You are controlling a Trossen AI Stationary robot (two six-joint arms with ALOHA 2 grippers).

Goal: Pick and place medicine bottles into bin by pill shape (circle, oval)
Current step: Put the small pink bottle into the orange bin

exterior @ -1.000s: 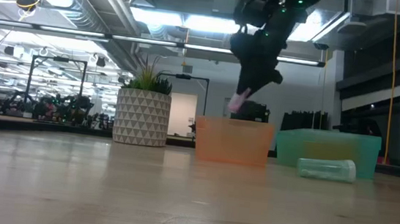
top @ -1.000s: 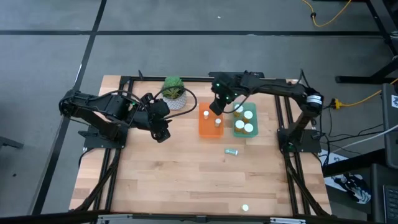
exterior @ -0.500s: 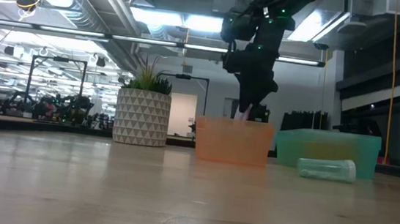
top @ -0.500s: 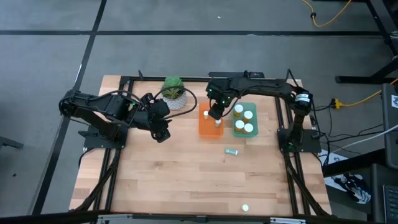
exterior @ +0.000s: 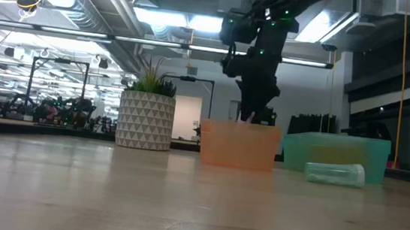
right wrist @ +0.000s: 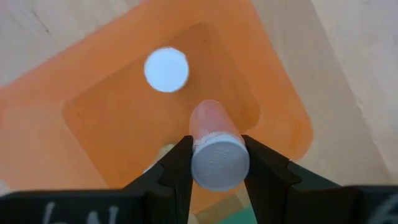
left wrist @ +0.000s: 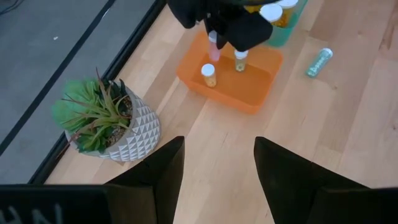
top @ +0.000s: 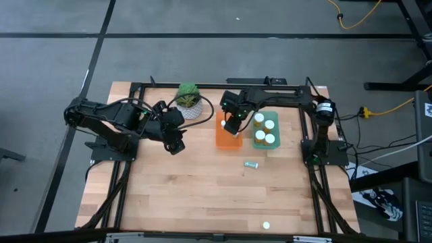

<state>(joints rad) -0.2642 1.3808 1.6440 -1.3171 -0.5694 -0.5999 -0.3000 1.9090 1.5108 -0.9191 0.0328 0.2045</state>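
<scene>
My right gripper (top: 233, 125) hangs over the orange bin (top: 220, 139), shut on a medicine bottle (right wrist: 211, 124) with a pale cap and a pinkish body. Two more white-capped bottles (left wrist: 208, 74) (left wrist: 240, 60) stand upright on the orange bin's floor. The green bin (top: 257, 142) beside it holds several capped bottles. Another bottle (top: 251, 164) lies on its side on the table, nearer than the bins. My left gripper (left wrist: 217, 177) waits open above the table's left part, near the potted plant (top: 189, 100), touching nothing. My right gripper pinches the bottle at its cap end (right wrist: 219, 163) between the two fingers (right wrist: 180, 163), one on each side. The fingers come from above, pointing steeply down. The bottle hangs below them, cap up, its body reaching down into the orange bin, clear of the two bottles there.
A loose white cap (top: 266, 225) lies near the table's near edge. The white-potted plant (exterior: 146, 117) stands at the far edge, left of the bins. Bare wood spreads across the table's near half.
My right gripper has sunk toward the orange bin with the bottle and tipped to point more steeply down. The bottle, earlier well above the bin's rim in the low view, now reaches down to the rim.
</scene>
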